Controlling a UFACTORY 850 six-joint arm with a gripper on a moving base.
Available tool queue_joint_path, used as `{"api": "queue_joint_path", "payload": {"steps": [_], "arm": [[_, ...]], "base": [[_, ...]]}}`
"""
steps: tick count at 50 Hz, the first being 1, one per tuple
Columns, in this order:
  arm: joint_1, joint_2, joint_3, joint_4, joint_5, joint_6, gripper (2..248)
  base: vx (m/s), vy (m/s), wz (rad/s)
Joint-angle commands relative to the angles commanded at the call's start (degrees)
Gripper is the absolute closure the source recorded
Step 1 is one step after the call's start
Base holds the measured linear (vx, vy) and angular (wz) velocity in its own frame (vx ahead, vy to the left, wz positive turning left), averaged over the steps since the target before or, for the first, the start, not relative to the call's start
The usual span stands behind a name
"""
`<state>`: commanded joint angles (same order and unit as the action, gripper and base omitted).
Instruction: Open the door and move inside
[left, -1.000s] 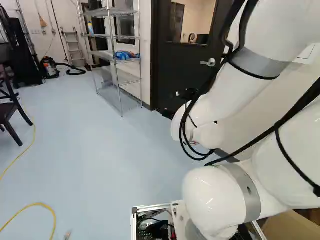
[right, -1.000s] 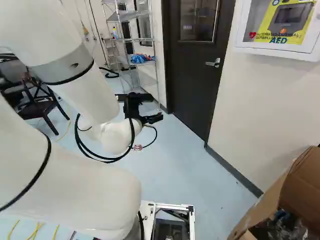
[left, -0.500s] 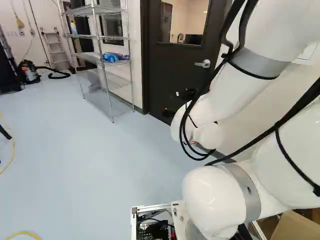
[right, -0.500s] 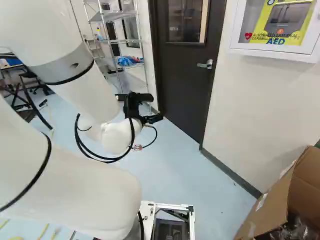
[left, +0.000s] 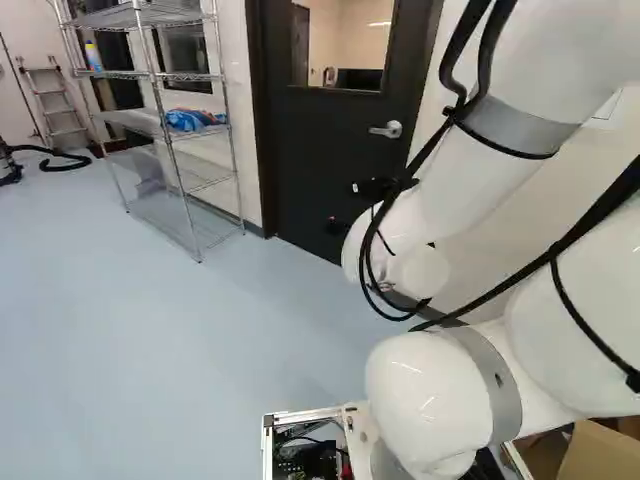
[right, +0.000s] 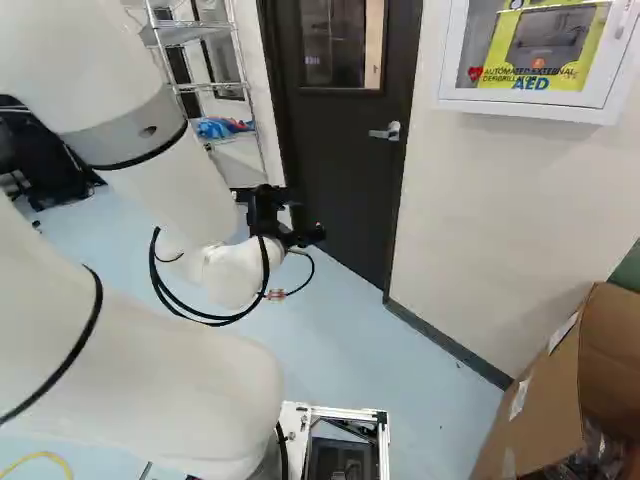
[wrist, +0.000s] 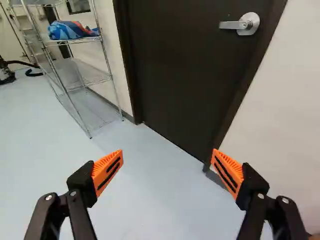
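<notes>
Door (right: 340, 165) closed, pale blue floor (left: 200, 330), wire shelf (left: 135, 16), white wall (right: 490, 210), claw (right: 307, 215) open wide

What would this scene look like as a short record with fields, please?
gripper: open, nothing between its fingers
door: dark, windowed, closed
door handle: silver lever, not gripped
wire shelf: beside the door, a blue bundle on one tier
wall cabinet: white, right of the door in the right base view
cardboard box: open, at that view's right edge
</notes>
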<state>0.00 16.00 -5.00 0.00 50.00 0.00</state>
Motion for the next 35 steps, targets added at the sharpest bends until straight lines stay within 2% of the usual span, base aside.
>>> {"api": "queue_joint_path", "payload": {"steps": [35], "arm": [[0.0, 0.0, 0.0, 0.0, 0.0, 0.0, 3]], "base": [[0.152, 0.063, -0.246]]}}
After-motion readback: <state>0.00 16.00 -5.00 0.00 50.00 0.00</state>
